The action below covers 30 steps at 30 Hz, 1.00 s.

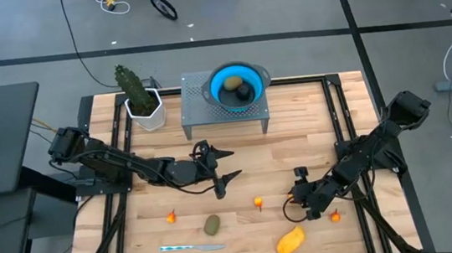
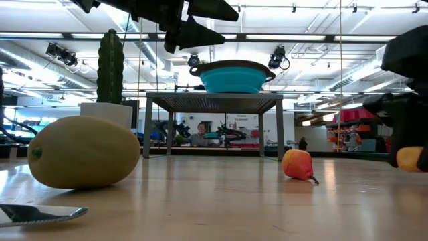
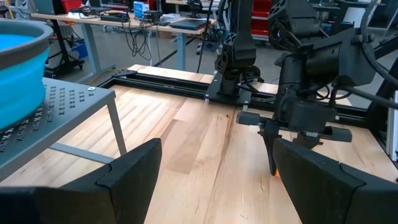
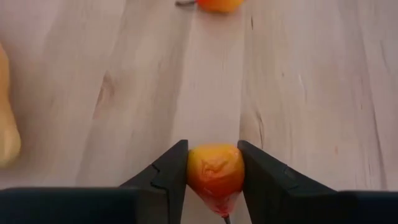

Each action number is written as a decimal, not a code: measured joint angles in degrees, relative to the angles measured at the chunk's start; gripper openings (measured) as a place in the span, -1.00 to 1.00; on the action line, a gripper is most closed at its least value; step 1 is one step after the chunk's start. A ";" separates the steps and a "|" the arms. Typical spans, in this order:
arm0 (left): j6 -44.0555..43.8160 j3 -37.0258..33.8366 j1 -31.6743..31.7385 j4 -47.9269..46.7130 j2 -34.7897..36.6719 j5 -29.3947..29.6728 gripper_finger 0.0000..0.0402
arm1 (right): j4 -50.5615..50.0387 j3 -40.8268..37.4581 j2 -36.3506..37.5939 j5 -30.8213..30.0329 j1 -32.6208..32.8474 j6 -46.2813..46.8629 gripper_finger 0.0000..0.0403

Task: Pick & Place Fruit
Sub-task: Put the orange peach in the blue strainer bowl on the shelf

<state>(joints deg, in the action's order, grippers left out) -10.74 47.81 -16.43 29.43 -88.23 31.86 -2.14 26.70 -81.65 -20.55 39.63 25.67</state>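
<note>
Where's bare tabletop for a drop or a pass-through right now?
Free: the strip between the perforated stand and the right arm's base, and the near-left corner beside the knife. Crowded: the near edge, holding the olive-green oval, the yellow-orange oblong, orange bits and the right end effector. The left end effector hangs mid-table.

No readable text, labels, numbers — nothing legible anywhere

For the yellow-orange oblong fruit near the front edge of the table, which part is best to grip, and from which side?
Probably grip the yellow-orange oblong fruit from above, across its narrow middle. It lies flat on the wooden table with its long axis slanted, so the fingers should close across that axis.
</note>
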 joint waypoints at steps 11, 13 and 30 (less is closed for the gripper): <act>0.00 0.01 0.01 0.00 0.00 0.00 0.57 | 10.82 0.00 1.80 -6.98 -3.96 -0.75 -0.35; 0.00 0.02 0.00 -0.01 0.00 -0.01 0.57 | 13.43 0.00 2.70 -8.04 -5.12 -2.67 -0.35; 0.00 0.02 0.01 -0.02 -0.02 -0.02 0.57 | 52.60 4.54 6.75 -20.42 -30.26 -42.71 -0.35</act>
<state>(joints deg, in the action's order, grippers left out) -10.74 47.83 -16.42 29.41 -88.25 31.83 50.47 31.24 -74.89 -40.97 9.37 -17.04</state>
